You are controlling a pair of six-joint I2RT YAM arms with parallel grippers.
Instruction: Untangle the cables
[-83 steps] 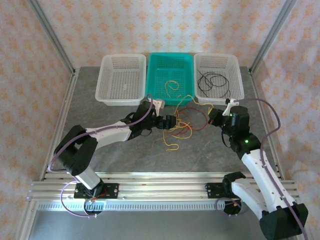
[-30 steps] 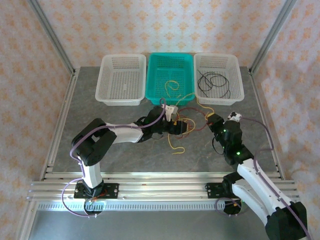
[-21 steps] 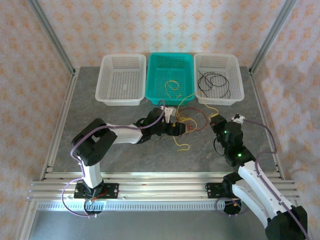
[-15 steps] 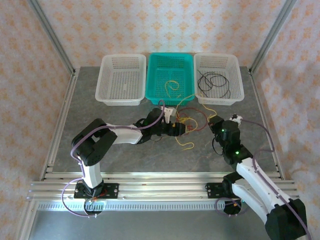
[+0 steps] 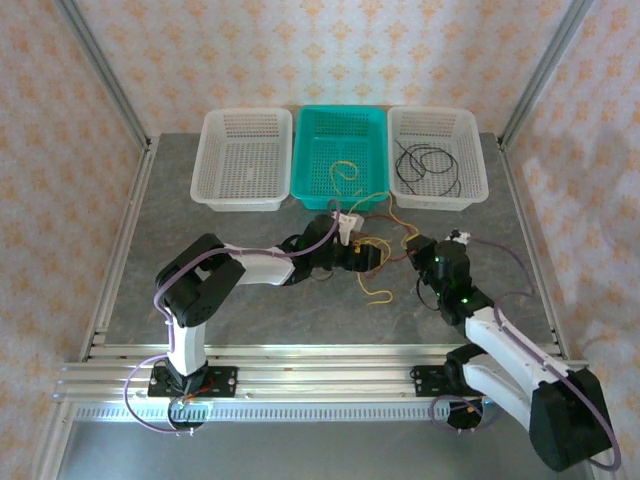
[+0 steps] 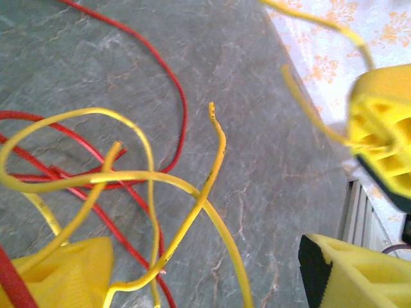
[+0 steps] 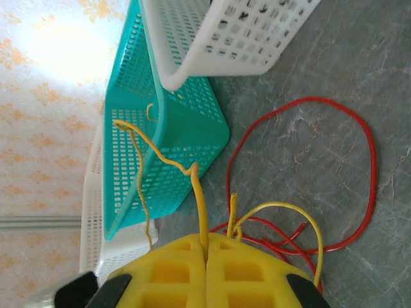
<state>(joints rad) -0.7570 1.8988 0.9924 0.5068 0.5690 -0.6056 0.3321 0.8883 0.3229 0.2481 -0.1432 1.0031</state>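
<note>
The cables, a tangle of red (image 5: 392, 243) and yellow (image 5: 378, 295) wires, lie on the table in front of the teal basket (image 5: 312, 180). My left gripper (image 5: 371, 256) (image 6: 199, 273) is open, low over the tangle, with yellow cables (image 6: 192, 212) and a red cable (image 6: 173, 90) running between its fingers (image 6: 61, 269). My right gripper (image 5: 414, 249) (image 7: 205, 250) is shut on a yellow cable (image 7: 200, 199) that runs up over the teal basket's rim (image 7: 131, 138). A red loop (image 7: 369, 167) lies ahead of it. The two grippers sit close together.
An empty white basket (image 5: 205, 180) stands at the back left. The teal basket holds a yellow wire (image 5: 345, 170). The white basket (image 5: 478, 170) at the back right holds black wires (image 5: 428, 163). Metal posts frame the table.
The right gripper has come down lower, still shut on its yellow cable. The loose yellow loop has slid right. The left gripper stays open.
</note>
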